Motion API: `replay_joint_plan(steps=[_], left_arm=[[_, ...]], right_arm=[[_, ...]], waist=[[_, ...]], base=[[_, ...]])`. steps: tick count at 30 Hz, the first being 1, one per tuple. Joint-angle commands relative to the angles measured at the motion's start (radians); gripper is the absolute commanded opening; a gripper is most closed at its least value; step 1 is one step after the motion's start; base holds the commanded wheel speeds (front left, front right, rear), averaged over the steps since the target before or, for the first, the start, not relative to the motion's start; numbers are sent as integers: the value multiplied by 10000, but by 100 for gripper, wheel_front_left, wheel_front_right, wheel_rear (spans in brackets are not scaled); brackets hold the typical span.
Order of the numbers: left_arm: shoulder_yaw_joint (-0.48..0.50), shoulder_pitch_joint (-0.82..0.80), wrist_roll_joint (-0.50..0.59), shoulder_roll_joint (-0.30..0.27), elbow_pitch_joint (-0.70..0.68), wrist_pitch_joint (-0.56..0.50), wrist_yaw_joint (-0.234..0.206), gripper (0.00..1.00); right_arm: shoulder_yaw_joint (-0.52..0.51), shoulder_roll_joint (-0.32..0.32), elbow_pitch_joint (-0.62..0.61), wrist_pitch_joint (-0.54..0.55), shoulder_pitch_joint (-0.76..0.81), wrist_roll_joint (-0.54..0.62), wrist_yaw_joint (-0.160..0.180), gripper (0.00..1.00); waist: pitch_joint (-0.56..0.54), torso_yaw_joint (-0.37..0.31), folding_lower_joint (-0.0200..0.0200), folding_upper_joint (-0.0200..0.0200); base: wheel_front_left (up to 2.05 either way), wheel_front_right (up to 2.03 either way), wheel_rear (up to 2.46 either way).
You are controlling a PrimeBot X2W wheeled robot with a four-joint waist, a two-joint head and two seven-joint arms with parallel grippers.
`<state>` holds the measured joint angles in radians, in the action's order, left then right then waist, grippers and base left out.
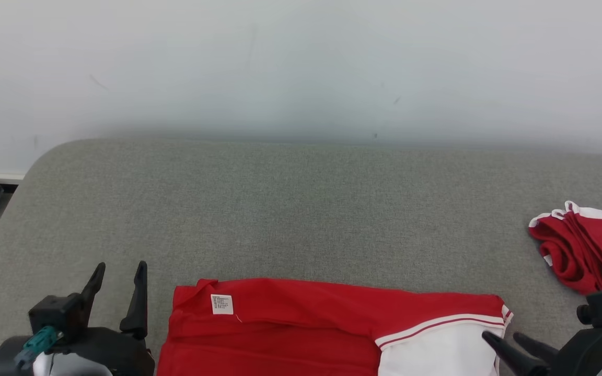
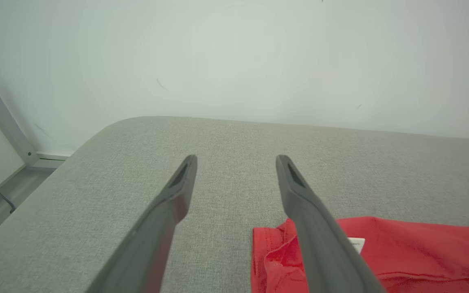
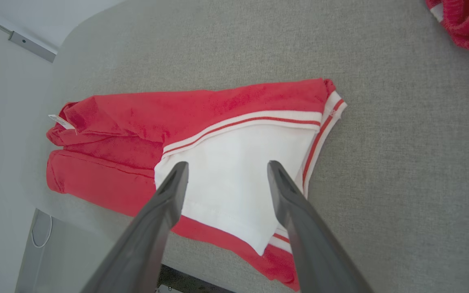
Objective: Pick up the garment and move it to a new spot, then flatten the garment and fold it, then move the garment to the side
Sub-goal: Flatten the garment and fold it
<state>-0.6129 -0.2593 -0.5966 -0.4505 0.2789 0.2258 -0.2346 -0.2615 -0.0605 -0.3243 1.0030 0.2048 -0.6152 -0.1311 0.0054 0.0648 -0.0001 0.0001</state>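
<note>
My left claw [image 1: 119,271] hangs spread and empty over the grey pad [image 1: 301,198], just left of the garment [image 1: 290,318]. My right claw [image 1: 502,339], also spread, is over its white panel [image 3: 234,171]. A bunched red piece [image 1: 583,250] lies well apart on the right. The garment is folded at the pad's near edge, red with striped white trim, tag [image 1: 221,304] up.

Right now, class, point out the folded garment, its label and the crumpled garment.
folded garment [image 3: 226,97], right wrist view, red upper panel.
label [image 1: 222,304], head view, tag's middle.
crumpled garment [image 1: 583,250], head view, red folds.
</note>
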Motion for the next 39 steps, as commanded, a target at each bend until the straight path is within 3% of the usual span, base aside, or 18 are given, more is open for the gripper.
replay_joint_plan(steps=[1, 7, 12, 13, 18, 26, 31, 39], left_arm=[[331, 314, -304, 79, -326, 168, -126, 100], [1243, 957, -1092, 575, -1142, 349, -103, 100], [1681, 1332, -1576, 778, -1471, 397, 410, 100], [1681, 1332, -1576, 778, -1471, 397, 410, 100], [1621, 1580, -1316, 707, -1615, 394, 848, 100], [1258, 2168, -287, 590, -1762, 403, 1352, 100], [1208, 2486, 63, 562, -1560, 404, 1207, 100], [1380, 2797, 183, 382, -1213, 372, 936, 100]], right_arm=[[75, -9, 183, -815, -208, 128, 8, 100], [254, 69, 1128, -3416, -650, 442, 8, 100], [897, 91, 1936, -5438, -923, 129, 8, 100], [897, 91, 1936, -5438, -923, 129, 8, 100], [1699, 77, 2870, -7380, -1208, -189, 8, 100], [2652, 83, 3937, -10009, -1503, 688, 8, 100], [2490, 83, 4366, -10757, -1441, 1241, 8, 100], [2140, 84, 4635, -10882, -1335, 1863, 8, 100]], waist=[[-138, 25, 1, -1], [-313, 27, 1, -1], [-428, 38, 1, -1], [-428, 38, 1, -1], [-528, -8, 1, -1], [-763, -59, 1, -1], [-879, -187, 1, -1], [-1009, -444, 1, -1]], base=[[0, 0, 0], [0, 0, 0], [0, 0, 0], [0, 0, 0], [0, 0, 0], [0, 0, 0], [0, 0, 0], [0, 0, 0]])
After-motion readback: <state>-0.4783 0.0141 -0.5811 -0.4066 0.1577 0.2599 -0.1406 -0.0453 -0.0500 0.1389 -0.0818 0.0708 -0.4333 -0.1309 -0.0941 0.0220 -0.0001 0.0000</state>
